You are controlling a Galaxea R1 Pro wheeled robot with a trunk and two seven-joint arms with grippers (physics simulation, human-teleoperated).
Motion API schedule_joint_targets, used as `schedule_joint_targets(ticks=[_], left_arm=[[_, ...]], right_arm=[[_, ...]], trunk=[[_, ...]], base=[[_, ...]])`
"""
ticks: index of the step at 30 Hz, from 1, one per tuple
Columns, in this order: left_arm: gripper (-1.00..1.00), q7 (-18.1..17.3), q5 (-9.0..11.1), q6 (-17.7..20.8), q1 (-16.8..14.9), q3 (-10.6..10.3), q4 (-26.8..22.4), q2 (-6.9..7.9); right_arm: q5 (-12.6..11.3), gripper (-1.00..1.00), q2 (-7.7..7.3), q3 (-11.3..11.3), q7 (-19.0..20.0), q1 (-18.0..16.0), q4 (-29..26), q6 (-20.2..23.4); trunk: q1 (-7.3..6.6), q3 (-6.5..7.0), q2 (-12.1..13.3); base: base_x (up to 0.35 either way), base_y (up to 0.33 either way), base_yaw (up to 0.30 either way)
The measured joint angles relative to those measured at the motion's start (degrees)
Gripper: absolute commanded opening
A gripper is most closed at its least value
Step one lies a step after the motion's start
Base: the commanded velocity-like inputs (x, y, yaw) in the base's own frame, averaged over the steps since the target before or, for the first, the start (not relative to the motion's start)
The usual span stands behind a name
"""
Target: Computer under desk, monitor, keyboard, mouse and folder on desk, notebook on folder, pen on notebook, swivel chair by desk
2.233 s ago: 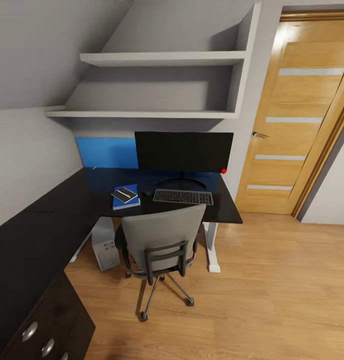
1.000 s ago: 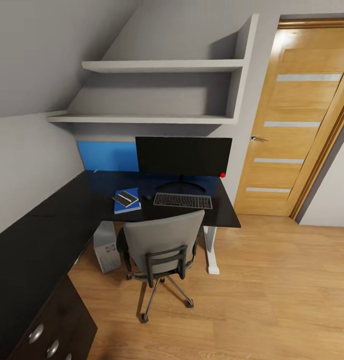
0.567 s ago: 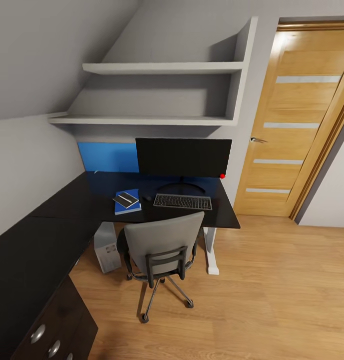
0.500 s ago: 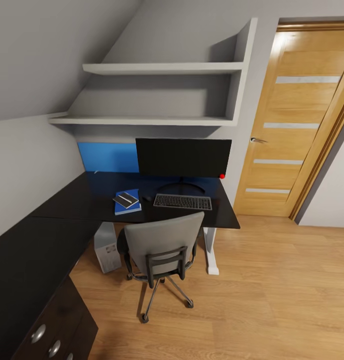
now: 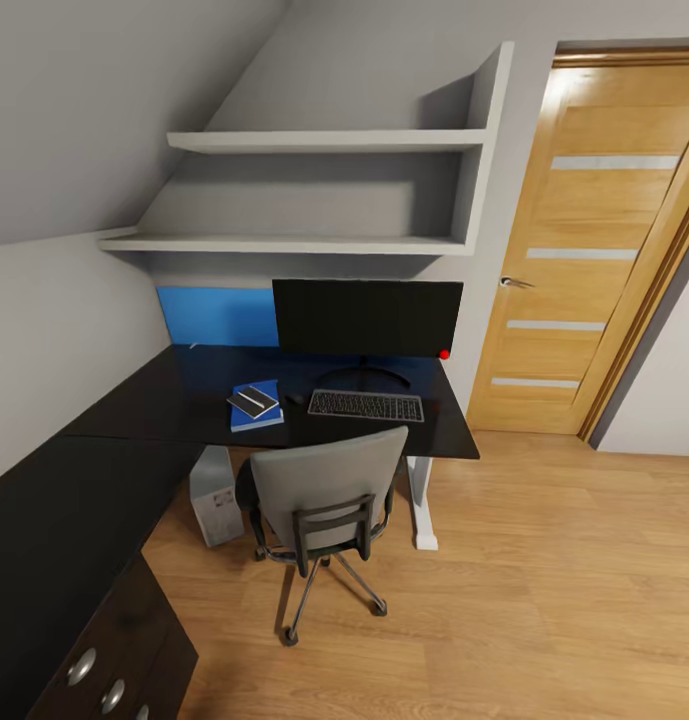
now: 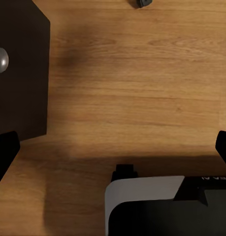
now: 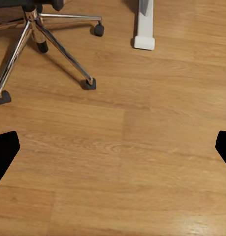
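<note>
Your pincers (image 6: 113, 147) (image 7: 113, 142) hung spread wide and empty over bare floor. Left of the keyboard (image 5: 365, 405) on the table (image 5: 134, 400), the folder (image 5: 255, 407) lay flat, carrying notebook (image 5: 254, 401) and pen (image 5: 252, 400).

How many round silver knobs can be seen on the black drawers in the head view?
3: the first knob highest, the second knob below it, the third knob cut by the picture's bottom edge. More may lie beyond it.

partial upside-down lettering on the robot's base, "AI" readable; faint blurred marks on computer (image 5: 215, 503) side, illegible
</note>
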Motion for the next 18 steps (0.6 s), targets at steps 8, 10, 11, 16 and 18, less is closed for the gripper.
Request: schedule_joint_targets(ticks=[8, 10, 11, 16, 18], left_arm=[[1.00, -0.05, -0.16, 0.05, 0.01, -0.16, -0.04, -0.37], [1.00, -0.05, -0.19, 0.02, 0.01, -0.17, -0.04, -0.38], [1.00, -0.05, -0.21, 0.01, 0.01, -0.17, -0.04, -0.38], [1.00, -0.08, -0.27, -0.03, 0.01, -0.22, -0.08, -0.49], [1.00, -0.10, -0.29, -0.05, 0.01, -0.25, -0.09, -0.79]], right_arm=[[0.00, 1.00, -0.02, -0.02, 0.00, 0.00, 0.00, 0.00], [0.00, 1.00, -0.01, -0.01, 0.00, 0.00, 0.00, 0.00], [0.00, 1.00, -0.01, -0.01, 0.00, 0.00, 0.00, 0.00], [0.00, 1.00, -0.01, -0.01, 0.00, 0.00, 0.00, 0.00], [0.00, 1.00, -0.03, -0.02, 0.00, 0.00, 0.00, 0.00]], trunk=[[-1.76, 1.44, 3.22], [-1.99, 1.63, 3.64], [-1.99, 1.63, 3.64], [-1.99, 1.63, 3.64], [-1.99, 1.63, 3.64]], base=[[0.000, 0.000, 0.000], [0.000, 0.000, 0.000], [0.000, 0.000, 0.000], [0.000, 0.000, 0.000], [0.000, 0.000, 0.000]])
